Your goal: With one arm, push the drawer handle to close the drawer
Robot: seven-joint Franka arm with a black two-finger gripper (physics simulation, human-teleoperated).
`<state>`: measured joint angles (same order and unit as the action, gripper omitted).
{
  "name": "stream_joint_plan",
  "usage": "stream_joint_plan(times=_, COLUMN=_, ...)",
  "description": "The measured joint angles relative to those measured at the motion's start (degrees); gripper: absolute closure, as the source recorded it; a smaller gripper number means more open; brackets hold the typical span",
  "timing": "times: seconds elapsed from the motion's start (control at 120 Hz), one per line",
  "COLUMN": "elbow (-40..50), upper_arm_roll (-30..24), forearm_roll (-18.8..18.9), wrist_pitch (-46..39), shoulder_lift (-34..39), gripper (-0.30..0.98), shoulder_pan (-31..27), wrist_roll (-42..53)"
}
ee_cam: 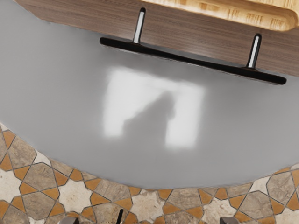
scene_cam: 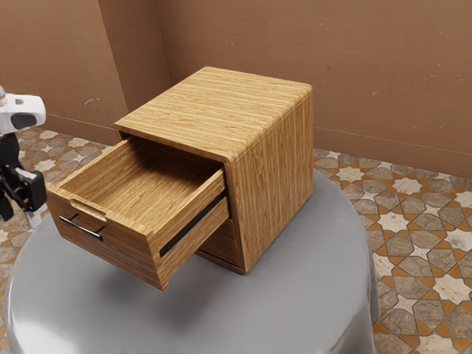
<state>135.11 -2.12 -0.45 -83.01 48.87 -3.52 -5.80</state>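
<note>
The drawer [scene_cam: 110, 252] stands open from the cabinet [scene_cam: 274, 166] on the surface [scene_cam: 310, 295]; the gripper [scene_cam: 21, 206] hangs near the handle [scene_cam: 82, 228], apart from it, fingers spread.

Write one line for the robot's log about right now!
black two-finger gripper: open, touching nothing | light-brown wooden drawer: pulled out, not closed | straight black bar handle: untouched

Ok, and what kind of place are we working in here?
Probably a plain simulated room: bare brown walls, a patterned star-tile floor, and a round grey-covered table bearing a small wooden cabinet.
</note>
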Motion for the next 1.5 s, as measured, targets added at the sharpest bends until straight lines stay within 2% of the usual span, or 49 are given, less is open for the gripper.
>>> stream_joint_plan(times=0.225, elbow=4.77, upper_arm_roll=-0.34, forearm_roll=0.44, wrist_pitch=-2.97, shoulder_lift=-0.67, gripper=0.52, shoulder_pan=0.18, wrist_roll=-1.49)
stream_joint_plan(times=0.467, elbow=6.62, upper_arm_roll=-1.70, forearm_roll=0.53, wrist_pitch=-5.97, shoulder_lift=-0.58, gripper=0.63, shoulder_pan=0.27, wrist_roll=-2.62)
stream_joint_plan(times=0.55, elbow=8.49, upper_arm_roll=-1.93, forearm_roll=0.46, wrist_pitch=-6.27, shoulder_lift=2.66, gripper=0.65, shoulder_pan=0.34, wrist_roll=-3.01)
stream_joint_plan(times=0.667, elbow=9.44, upper_arm_roll=-4.03, forearm_roll=-0.15, wrist_pitch=-7.01, shoulder_lift=3.87, gripper=0.67, shoulder_pan=0.44, wrist_roll=-3.65)
stream_joint_plan(times=1.067, elbow=6.51, upper_arm_roll=-5.15, forearm_roll=-1.56, wrist_pitch=-15.03, shoulder_lift=-5.45, gripper=0.68, shoulder_pan=0.62, wrist_roll=-6.75)
stream_joint_plan(times=1.317, elbow=6.67, upper_arm_roll=-1.85, forearm_roll=1.68, wrist_pitch=-18.67, shoulder_lift=-9.05, gripper=0.68, shoulder_pan=0.62, wrist_roll=-7.87)
stream_joint_plan(times=1.5, elbow=5.57, upper_arm_roll=-1.60, forearm_roll=2.85, wrist_pitch=-21.59, shoulder_lift=-12.14, gripper=0.68, shoulder_pan=0.62, wrist_roll=-8.07)
